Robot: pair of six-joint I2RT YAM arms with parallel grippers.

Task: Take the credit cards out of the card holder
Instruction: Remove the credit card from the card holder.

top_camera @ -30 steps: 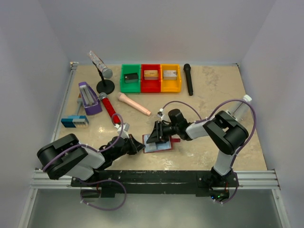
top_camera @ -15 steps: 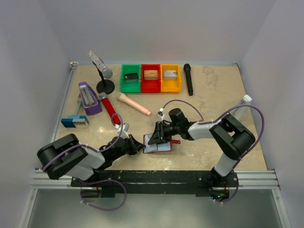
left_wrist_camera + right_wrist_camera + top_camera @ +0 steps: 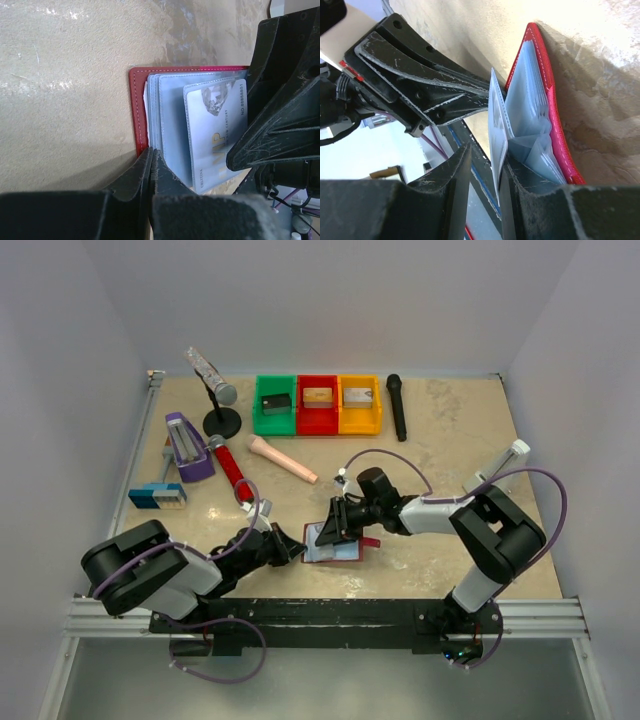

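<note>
Red card holder (image 3: 345,552) lies at the table's 6 o'clock, with the left gripper (image 3: 293,545) at its 9 o'clock. Left wrist: that gripper is clenched on the cover, and a silver credit card (image 3: 212,135) juts out. Right wrist: the right gripper (image 3: 490,160) is still part open at the card, so extraction has yet to start.

We find the card holder (image 3: 139,107) cover red, smooth and leather-like, with pale stitching along its 12 o'clock edge in the left wrist view. Its inner pockets (image 3: 172,125) are clear blue-grey plastic with a soft sheen. The credit card (image 3: 215,135) is glossy pale plastic with silver print. The left gripper (image 3: 151,156) and right gripper (image 3: 486,155) are matt black plastic, scuffed and scratched. The table (image 3: 65,75) is matt, mottled beige and stone-like.
</note>
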